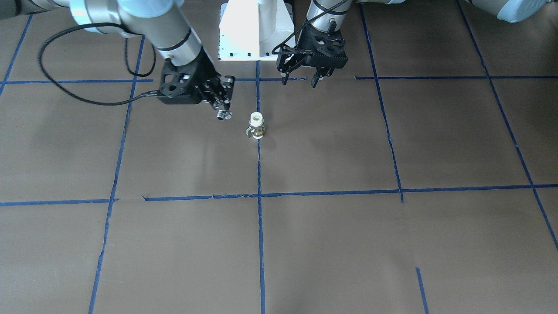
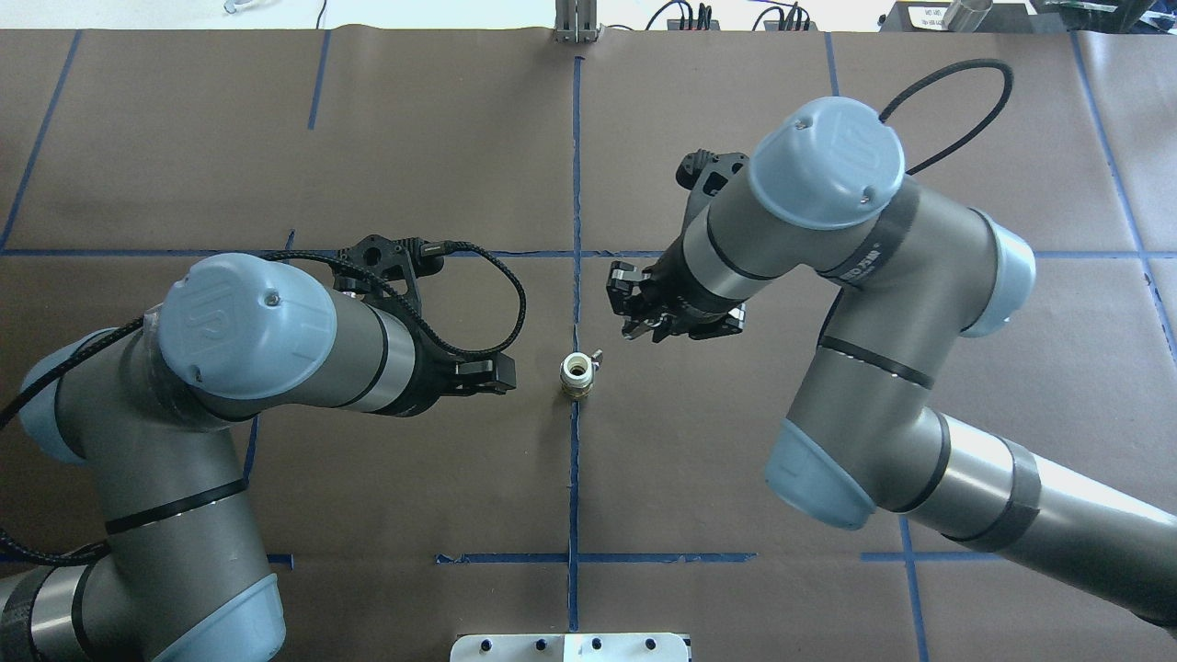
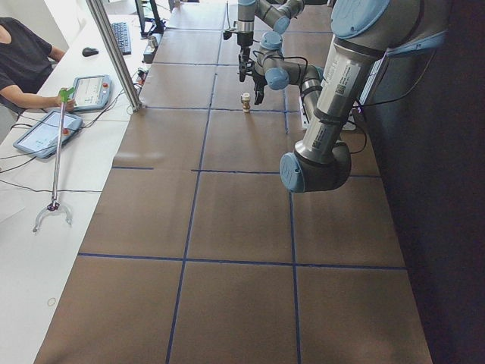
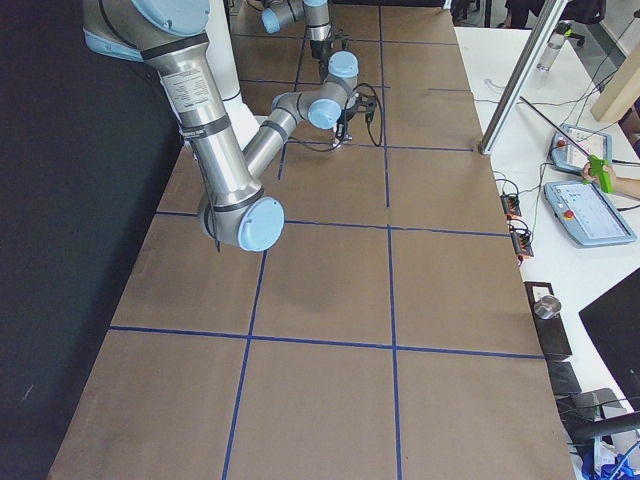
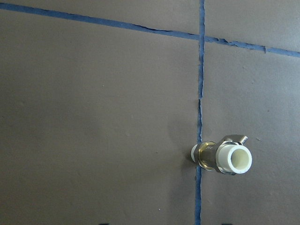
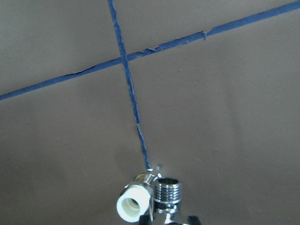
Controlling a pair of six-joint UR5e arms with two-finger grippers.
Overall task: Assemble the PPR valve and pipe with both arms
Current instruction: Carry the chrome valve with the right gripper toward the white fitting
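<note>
The PPR valve (image 1: 256,125) stands upright on the brown table on a blue tape line, white open end up and its small lever to one side. It also shows in the overhead view (image 2: 577,374) and in the left wrist view (image 5: 225,159). My right gripper (image 1: 223,107) is shut on the pipe (image 1: 223,115), a small chrome fitting. It holds the pipe well above the table, close beside the valve. In the right wrist view the pipe (image 6: 166,192) hangs right next to the valve's white end (image 6: 133,204). My left gripper (image 1: 299,83) is open and empty, a short way from the valve on its other side.
The white robot base (image 1: 255,30) stands behind the valve. A black cable loop (image 1: 65,65) hangs off the right arm. Blue tape lines (image 1: 260,226) cross the table. An operator (image 3: 23,61) with tablets sits at the side bench.
</note>
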